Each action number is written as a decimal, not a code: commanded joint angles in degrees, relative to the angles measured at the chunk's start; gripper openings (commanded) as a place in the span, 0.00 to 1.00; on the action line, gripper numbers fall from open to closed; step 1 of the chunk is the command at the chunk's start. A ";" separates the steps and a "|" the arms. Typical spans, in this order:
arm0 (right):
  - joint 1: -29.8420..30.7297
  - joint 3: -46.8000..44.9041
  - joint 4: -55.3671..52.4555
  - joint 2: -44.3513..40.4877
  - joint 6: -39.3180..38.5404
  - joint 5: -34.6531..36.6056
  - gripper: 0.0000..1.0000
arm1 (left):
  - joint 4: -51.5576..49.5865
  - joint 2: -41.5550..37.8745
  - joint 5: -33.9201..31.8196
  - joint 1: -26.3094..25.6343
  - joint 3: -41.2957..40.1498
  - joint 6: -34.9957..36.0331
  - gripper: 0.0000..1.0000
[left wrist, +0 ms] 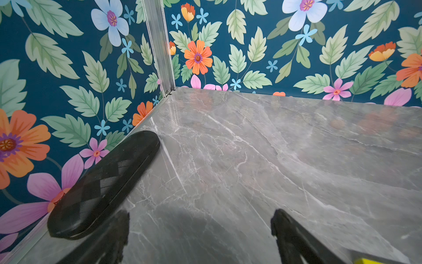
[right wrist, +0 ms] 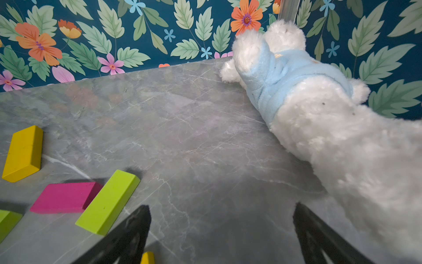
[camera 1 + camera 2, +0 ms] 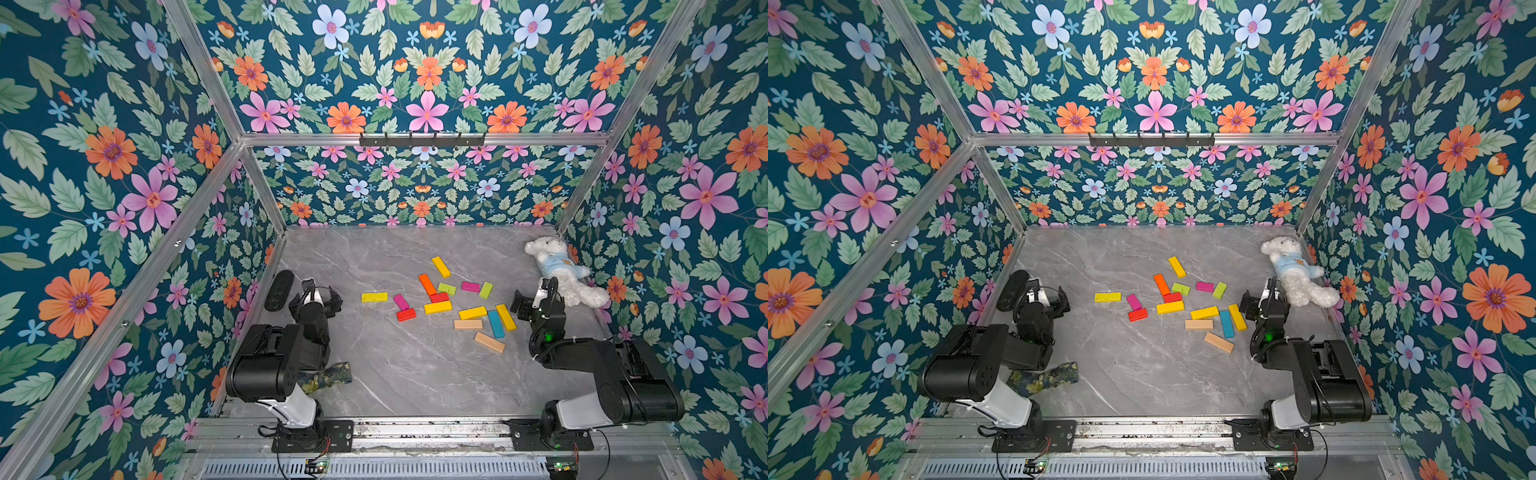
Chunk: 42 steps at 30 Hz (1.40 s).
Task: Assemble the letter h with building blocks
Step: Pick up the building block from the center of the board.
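Note:
Several building blocks (image 3: 437, 307) (image 3: 1170, 307) lie scattered flat on the marble table in both top views, in yellow, orange, red, magenta, lime, blue and plain wood. My left gripper (image 3: 320, 291) (image 1: 201, 219) hovers open at the table's left side, left of a lone yellow block (image 3: 374, 296), with bare marble between its fingers. My right gripper (image 3: 532, 294) (image 2: 221, 211) is open at the right side, beside the lime block (image 2: 107, 201) and magenta block (image 2: 64, 196), holding nothing. A yellow block (image 3: 505, 317) lies just in front of the right arm.
A white plush bear (image 3: 557, 266) (image 2: 319, 114) in a blue shirt lies at the back right, close to my right gripper. A black oval case (image 3: 279, 290) (image 1: 102, 182) rests against the left wall. A floral cloth (image 3: 328, 374) lies by the left arm's base. Patterned walls enclose the table.

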 commanded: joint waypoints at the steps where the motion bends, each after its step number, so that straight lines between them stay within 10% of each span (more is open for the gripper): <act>1: 0.00 0.20 2.12 -0.01 -0.49 0.57 0.99 | 1.56 -0.10 -0.12 0.08 -0.08 0.31 1.00; 16: 0.33 0.49 0.86 -1.68 -2.36 -2.51 0.99 | 2.13 -1.13 -1.56 -0.23 -0.05 0.89 1.00; 23: 6.02 8.99 -24.02 -13.42 -3.05 5.50 0.99 | -20.04 -16.69 -4.19 -5.46 8.11 3.64 1.00; 28: 7.20 16.88 -35.11 -14.74 15.63 19.11 0.99 | -15.44 -21.02 -4.80 -7.39 9.05 -6.11 1.00; 30: 7.12 22.14 -54.42 -15.18 44.76 31.07 0.99 | -15.52 -21.04 -10.43 -7.35 10.41 -19.54 1.00; 31: 6.29 24.23 -64.44 -15.89 52.74 29.02 1.00 | -20.91 -22.34 -12.91 -7.30 11.55 -26.04 1.00; 34: 0.44 19.99 -50.40 -18.44 36.41 0.69 0.99 | -45.43 -26.37 -17.45 -5.19 15.97 -51.92 1.00; 42: 2.99 20.72 -49.10 -16.88 39.92 -9.37 0.99 | -44.96 -29.58 7.05 -2.56 16.30 -53.10 1.00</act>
